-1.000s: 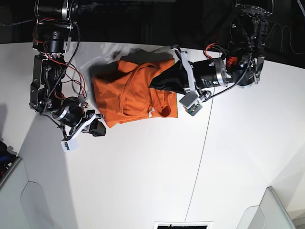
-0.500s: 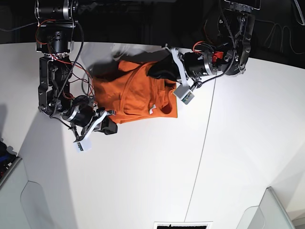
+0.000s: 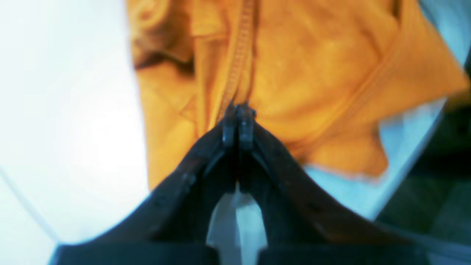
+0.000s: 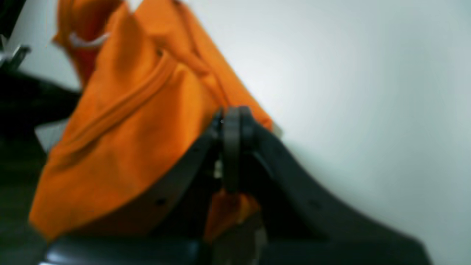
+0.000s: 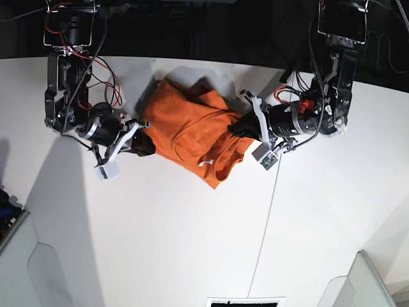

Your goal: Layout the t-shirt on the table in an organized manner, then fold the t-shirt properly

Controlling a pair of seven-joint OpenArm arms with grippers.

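You have the shirt (image 5: 195, 131) caught from both sides, bunched in a crumpled heap on the far half of the table (image 5: 192, 243), between the two arms. It lies rumpled and partly lifted, with folds running across it and its white tag (image 5: 204, 163) showing near the open collar on the near side.

Your left gripper (image 3: 238, 123) sits at the shirt's edge on the base view's right. In the wrist view its jaws are pressed tight together, tips meeting right at a stitched seam of the orange cloth. The picture is soft there, so you cannot tell for sure whether fabric is pinched between the tips or only lies just behind them. In the base view the shirt's edge draws up to the gripper's black fingers (image 5: 239, 125).

Your right gripper (image 4: 231, 123) is at the opposite edge, on the base view's left. Its jaws are closed too, and here orange cloth shows both above the tips and below them, between the fingers, so it has a fold of the shirt clamped. The cloth hangs taut from that pinch, sloping away toward the other arm.

A thin dark seam (image 5: 268, 224) runs across the table on the near side of the left gripper, clear of the shirt.
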